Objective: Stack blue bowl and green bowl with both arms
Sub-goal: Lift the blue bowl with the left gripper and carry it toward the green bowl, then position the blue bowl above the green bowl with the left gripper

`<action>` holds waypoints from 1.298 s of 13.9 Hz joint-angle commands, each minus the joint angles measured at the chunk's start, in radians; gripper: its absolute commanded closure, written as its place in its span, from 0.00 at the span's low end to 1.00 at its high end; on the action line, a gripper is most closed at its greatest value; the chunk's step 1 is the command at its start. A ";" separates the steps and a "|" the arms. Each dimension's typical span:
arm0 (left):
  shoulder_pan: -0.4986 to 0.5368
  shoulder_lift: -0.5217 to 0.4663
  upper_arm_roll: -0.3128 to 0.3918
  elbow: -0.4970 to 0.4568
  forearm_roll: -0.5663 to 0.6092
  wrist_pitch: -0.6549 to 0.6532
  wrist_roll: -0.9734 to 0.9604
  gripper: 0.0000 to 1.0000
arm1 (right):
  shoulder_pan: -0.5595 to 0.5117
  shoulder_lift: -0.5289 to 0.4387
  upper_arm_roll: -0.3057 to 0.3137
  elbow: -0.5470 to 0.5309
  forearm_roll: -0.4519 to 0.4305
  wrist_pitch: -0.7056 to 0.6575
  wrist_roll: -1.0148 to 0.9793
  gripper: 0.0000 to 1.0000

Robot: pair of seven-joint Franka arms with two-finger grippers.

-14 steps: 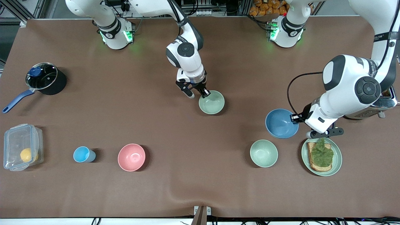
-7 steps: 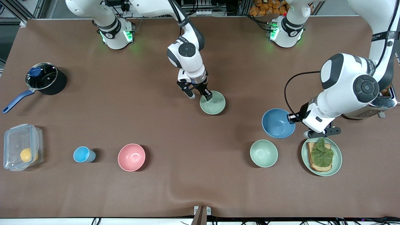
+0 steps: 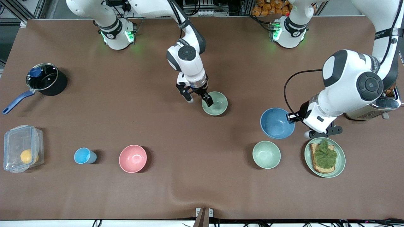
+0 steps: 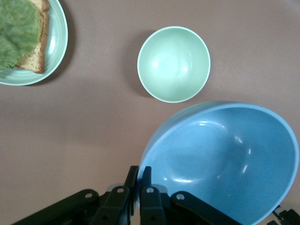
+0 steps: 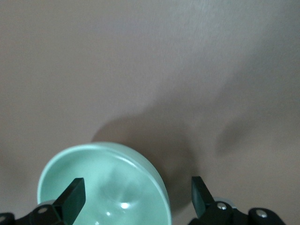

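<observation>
Left hand [image 4: 139,197] clamping the round matte blue bowl [image 3: 276,123] by its rim, aloft | right hand [image 3: 199,99] spread, straddling the pale green bowl's [image 3: 215,103] rim mid-surface | risk: tilted blue bowl slipping from the thin pinch.

The blue bowl [image 4: 225,159] pinched in my left gripper [image 4: 139,180] looks like smooth matte plastic with soft highlights. The green bowl [image 5: 105,185] between my right gripper's [image 5: 136,194] spread black fingers has the same satin finish. Beneath both, the brown table [image 3: 176,176] cover looks dull, cloth-like.
</observation>
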 commanded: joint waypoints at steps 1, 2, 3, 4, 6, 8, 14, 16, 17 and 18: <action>-0.038 0.000 0.000 0.035 -0.025 -0.043 -0.047 1.00 | -0.063 -0.024 0.013 0.024 0.062 -0.061 0.014 0.00; -0.054 0.001 0.001 0.044 -0.025 -0.046 -0.067 1.00 | -0.073 -0.029 0.013 0.026 0.129 -0.067 0.011 0.00; -0.061 0.004 0.000 0.052 -0.025 -0.052 -0.092 1.00 | -0.083 -0.027 0.012 0.027 0.177 -0.073 0.007 0.00; -0.075 0.006 0.000 0.057 -0.025 -0.054 -0.113 1.00 | -0.099 -0.024 0.013 0.027 0.218 -0.073 0.008 0.00; -0.098 0.012 0.001 0.060 -0.023 -0.054 -0.159 1.00 | -0.125 -0.013 0.019 0.026 0.338 -0.072 0.002 0.00; -0.130 0.018 0.001 0.060 -0.022 -0.054 -0.210 1.00 | -0.135 0.002 0.019 0.026 0.404 -0.069 -0.033 0.00; -0.190 0.038 0.001 0.028 -0.023 -0.051 -0.312 1.00 | -0.166 0.026 0.021 -0.015 0.579 -0.070 -0.169 0.00; -0.209 0.038 0.001 0.012 -0.023 -0.045 -0.337 1.00 | -0.165 0.026 0.021 -0.022 0.626 -0.070 -0.174 0.00; -0.210 0.038 0.001 0.002 -0.023 -0.045 -0.340 1.00 | -0.165 0.026 0.021 -0.023 0.640 -0.072 -0.176 0.00; -0.215 0.035 0.000 -0.009 -0.025 -0.043 -0.352 1.00 | -0.162 0.026 0.021 -0.023 0.644 -0.072 -0.174 0.00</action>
